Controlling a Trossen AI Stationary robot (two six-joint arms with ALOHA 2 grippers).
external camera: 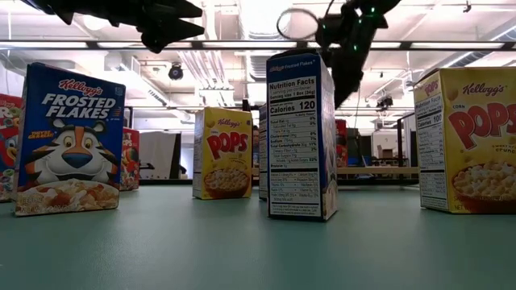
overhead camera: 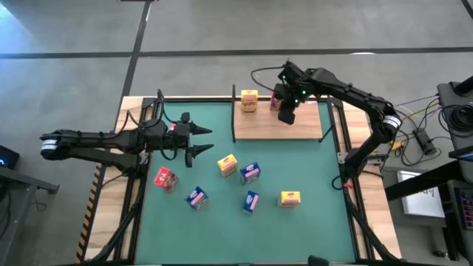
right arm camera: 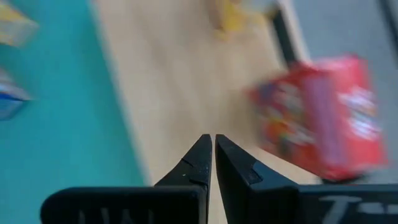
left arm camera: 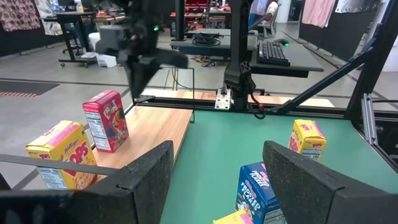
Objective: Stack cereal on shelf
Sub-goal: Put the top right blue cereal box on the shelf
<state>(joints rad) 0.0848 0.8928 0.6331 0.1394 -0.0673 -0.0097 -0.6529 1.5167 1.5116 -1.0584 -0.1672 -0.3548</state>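
The shelf [overhead camera: 295,127] is a light-wood board at the table's far right. A yellow cereal box [overhead camera: 249,100] and a red one [left arm camera: 107,121] stand upright on it. My right gripper [right arm camera: 213,144] hangs shut above the board, next to the red box [right arm camera: 323,124], with nothing between its fingers. Several more cereal boxes lie on the green mat: red [overhead camera: 165,179], blue [overhead camera: 250,173] and yellow [overhead camera: 290,198]. At the mat's left, my left gripper [overhead camera: 203,140] is held level and open, touching nothing.
Thin black posts [overhead camera: 233,111] stand at the shelf's corners. Bare board lies to the right of the red box. In the low view, a blue box [external camera: 300,137] and yellow boxes [external camera: 226,153] stand across the mat. Cables [overhead camera: 425,137] lie off the table's right.
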